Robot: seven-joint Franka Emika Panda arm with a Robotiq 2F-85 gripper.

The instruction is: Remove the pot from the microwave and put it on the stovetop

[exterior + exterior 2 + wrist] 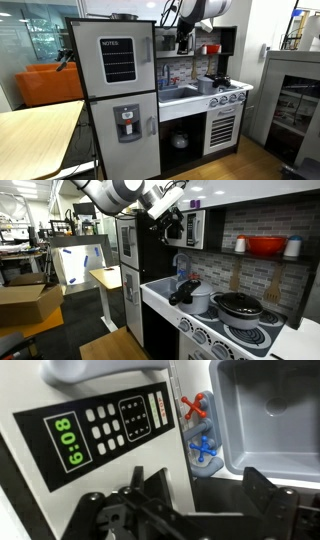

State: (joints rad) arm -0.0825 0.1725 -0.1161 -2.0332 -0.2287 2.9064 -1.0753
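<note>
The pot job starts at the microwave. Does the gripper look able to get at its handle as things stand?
Probably yes: the gripper hangs open just in front of the microwave, and nothing shows between it and the handle.

The arm (115, 192) comes in from high up, its white and grey links bent at the elbow. The wrist (163, 202) tips downward and carries the black jaws below it. In the wrist view the jaws rise from the bottom edge, spread wide apart, with nothing between them.
</note>
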